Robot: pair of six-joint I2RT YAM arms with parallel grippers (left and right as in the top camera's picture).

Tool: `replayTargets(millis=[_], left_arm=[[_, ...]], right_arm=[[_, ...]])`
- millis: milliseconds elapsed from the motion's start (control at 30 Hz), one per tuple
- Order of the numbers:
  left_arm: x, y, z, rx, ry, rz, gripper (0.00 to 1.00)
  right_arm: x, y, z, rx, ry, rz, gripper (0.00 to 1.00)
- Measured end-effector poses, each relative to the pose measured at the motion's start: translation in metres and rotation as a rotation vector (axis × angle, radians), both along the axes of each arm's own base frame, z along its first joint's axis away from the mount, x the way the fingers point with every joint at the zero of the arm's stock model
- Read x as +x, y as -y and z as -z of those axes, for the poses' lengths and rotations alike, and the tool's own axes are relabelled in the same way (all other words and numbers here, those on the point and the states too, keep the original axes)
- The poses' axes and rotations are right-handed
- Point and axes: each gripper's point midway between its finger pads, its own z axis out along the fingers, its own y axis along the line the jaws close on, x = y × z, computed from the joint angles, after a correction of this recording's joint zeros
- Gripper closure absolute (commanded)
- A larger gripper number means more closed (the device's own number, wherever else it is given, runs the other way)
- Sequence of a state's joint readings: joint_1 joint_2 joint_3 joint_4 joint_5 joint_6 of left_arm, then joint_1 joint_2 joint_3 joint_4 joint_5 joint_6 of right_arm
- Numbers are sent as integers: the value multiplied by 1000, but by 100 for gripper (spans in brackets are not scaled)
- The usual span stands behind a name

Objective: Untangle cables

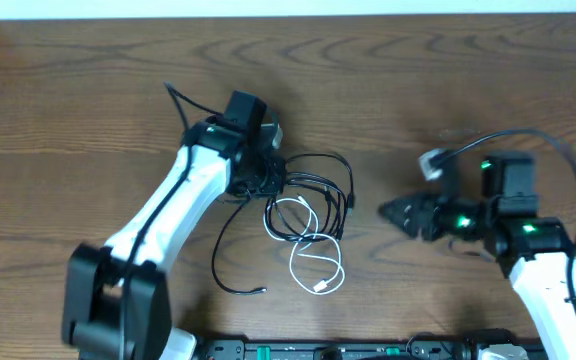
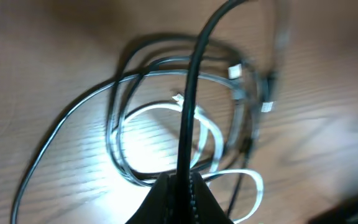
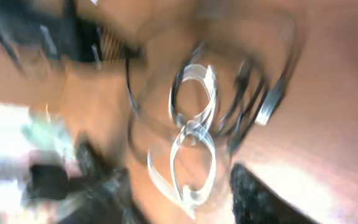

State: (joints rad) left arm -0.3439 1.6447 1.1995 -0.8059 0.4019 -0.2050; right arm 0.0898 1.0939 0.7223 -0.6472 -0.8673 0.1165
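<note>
The cables lie tangled at the table's middle: black loops (image 1: 349, 182), a white cord (image 1: 320, 287) below them, and a black strand (image 1: 217, 262) trailing to the front left. My left gripper (image 1: 273, 178) sits at the tangle's left edge. In the left wrist view it (image 2: 188, 182) is shut on a black cable (image 2: 192, 93) that runs up from its tips over the white loop (image 2: 211, 134). My right gripper (image 1: 388, 210) hovers right of the tangle, pointing at it. Its blurred wrist view shows the jaws (image 3: 176, 177) apart, the white cord (image 3: 191, 155) on the table beyond them.
The left arm (image 1: 168, 215) stretches from the front left across the table. A thick black robot cable (image 1: 528, 138) arches over the right arm. A dark rail (image 1: 318, 350) runs along the front edge. Bare wood (image 1: 418, 70) lies behind the tangle.
</note>
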Motion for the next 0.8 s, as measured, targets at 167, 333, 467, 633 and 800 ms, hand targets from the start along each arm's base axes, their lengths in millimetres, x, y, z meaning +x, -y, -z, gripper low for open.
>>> replayTargets(millis=[167,333,467,633,800], left_arm=[[3,7,-35,-72,105,10,93],[2,9,-48,-96,135,7,92],[3,9,-48,-98,132,0,92],[2,9,-48,-99,128,-8,93],[2,9,-48,-100,127,-10,93]], right_arm=[[-37,-25,10,-48,-1,-196,33],[-52,-38,22,-150,54,-307,37],[-55,-47,38,-248,88,-364,40],[-56,-59,62,-307,64,-423,51],[-51,-69,96,-350,-15,-436,52]])
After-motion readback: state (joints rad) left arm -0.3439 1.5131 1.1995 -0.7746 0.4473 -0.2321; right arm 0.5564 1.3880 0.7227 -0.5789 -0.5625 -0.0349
